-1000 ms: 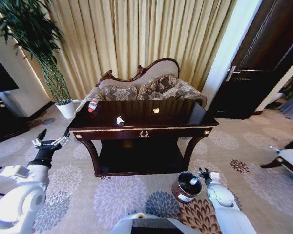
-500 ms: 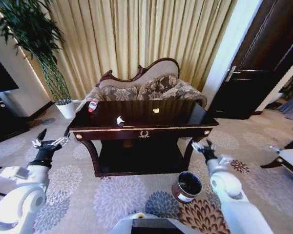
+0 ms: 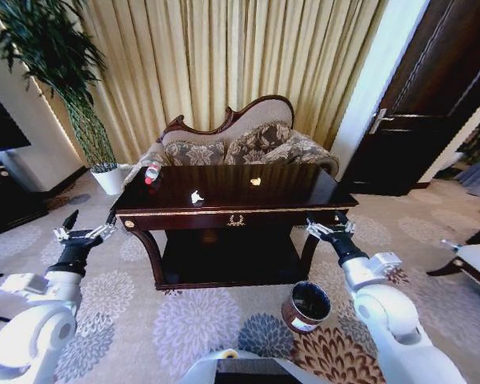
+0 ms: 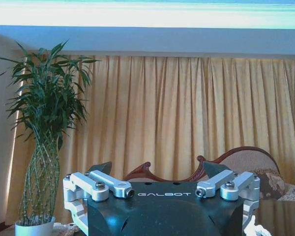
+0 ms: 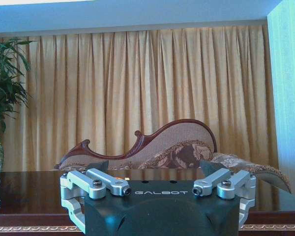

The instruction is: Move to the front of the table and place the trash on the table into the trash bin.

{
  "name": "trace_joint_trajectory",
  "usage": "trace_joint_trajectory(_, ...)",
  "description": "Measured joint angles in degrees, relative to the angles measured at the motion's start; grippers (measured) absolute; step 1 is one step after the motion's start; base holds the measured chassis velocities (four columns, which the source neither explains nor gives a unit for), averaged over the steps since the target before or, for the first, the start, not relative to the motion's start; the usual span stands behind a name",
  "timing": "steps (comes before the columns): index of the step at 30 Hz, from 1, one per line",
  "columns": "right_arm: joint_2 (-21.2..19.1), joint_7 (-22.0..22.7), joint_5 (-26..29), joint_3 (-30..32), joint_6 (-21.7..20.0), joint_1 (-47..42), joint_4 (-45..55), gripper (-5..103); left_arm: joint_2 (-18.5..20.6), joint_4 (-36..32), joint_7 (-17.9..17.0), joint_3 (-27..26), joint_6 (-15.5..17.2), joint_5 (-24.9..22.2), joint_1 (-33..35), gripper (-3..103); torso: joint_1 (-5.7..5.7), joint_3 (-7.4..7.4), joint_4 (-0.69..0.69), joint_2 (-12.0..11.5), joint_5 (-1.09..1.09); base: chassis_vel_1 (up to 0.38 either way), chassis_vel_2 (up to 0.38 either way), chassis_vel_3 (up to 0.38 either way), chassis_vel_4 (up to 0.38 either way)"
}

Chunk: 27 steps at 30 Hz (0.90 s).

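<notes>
Trash bin stands on the carpet by the bench's right front leg; contents indistinct. On the bench top: bottle, white paper scrap, yellowish scrap.

Head view: left gripper and right gripper flank the bench, both spread, empty.

Left wrist view: left gripper spread.

Right wrist view: right gripper spread, facing bench.

Dark glossy table — bottle, white paper scrap, yellowish scrap on top.

Left gripper, fingers apart, faces curtain, plant, perhaps sofa.
</notes>
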Motion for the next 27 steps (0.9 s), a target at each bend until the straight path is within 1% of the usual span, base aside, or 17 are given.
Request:
trace_joint_trajectory(4,-0.02,-0.16,-0.16,0.08,0.01,-0.3,0.16,100,0.07,0.0,0.03,0.0,0.01,0.0,-0.03,100,0.0,0.0,0.0,0.0,0.0,-0.035,0.034,0.028,-0.025)
trace_joint_trajectory(11,-0.24,-0.46,-0.29,0.14,-0.59,-0.43,0.68,100,0.12,0.17,0.09,-0.01,0.12,-0.02,-0.29,100,-0.01,-0.01,-0.01,0.01,0.0,-0.144,0.139,0.149,-0.14)
trace_joint_trajectory(13,-0.22,-0.53,-0.44,0.01,-0.91,-0.58,1.05,100,0.11,0.35,0.1,-0.01,0.13,-0.02,-0.32,100,0.0,0.0,0.0,0.0,-0.02,-0.216,0.261,0.243,-0.227)
trace_joint_trajectory(17,-0.17,-0.93,-0.88,-0.05,-0.98,-0.77,1.18,100,0.04,0.39,0.21,-0.04,0.13,-0.02,-0.3,100,0.01,0.01,0.0,-0.01,0.02,-0.261,0.269,0.291,-0.276)
trace_joint_trajectory(18,-0.13,-1.02,-0.97,-0.12,-1.11,-0.86,1.4,100,-0.05,0.44,0.23,-0.05,0.13,-0.02,-0.29,100,0.01,0.01,0.0,-0.01,-0.02,-0.321,0.288,0.336,-0.316)
trace_joint_trajectory(20,-0.12,-1.04,-0.98,-0.16,-1.13,-0.87,1.44,100,-0.1,0.47,0.25,-0.05,0.13,-0.01,-0.29,100,0.02,0.01,0.0,-0.01,-0.02,-0.321,0.293,0.336,-0.316)
trace_joint_trajectory(23,-0.12,-1.07,-0.99,-0.24,-1.27,-0.87,1.73,100,-0.2,0.5,0.36,-0.02,0.13,0.02,-0.27,100,0.03,0.02,0.0,-0.02,0.02,-0.328,0.282,0.34,-0.313)
trace_joint_trajectory(25,-0.13,-1.07,-1.01,-0.26,-1.89,-0.96,2.15,100,-0.24,0.5,0.43,-0.01,0.13,0.05,-0.22,100,0.05,0.02,-0.01,-0.02,0.02,-0.236,0.277,0.282,-0.268)
trace_joint_trajectory(26,-0.13,-1.07,-1.11,-0.27,-2.8,-1.07,2.76,100,-0.25,0.52,0.48,0.01,0.13,0.08,-0.21,100,0.06,0.02,-0.03,-0.03,-0.04,-0.236,0.218,0.24,-0.268)
trace_joint_trajectory(27,-0.16,-1.08,-1.17,-0.47,-3.82,-1.18,3.38,100,-0.26,0.55,0.48,0.02,0.13,0.11,-0.19,100,0.07,0.02,0.0,-0.03,-0.02,-0.18,0.218,0.166,-0.175)
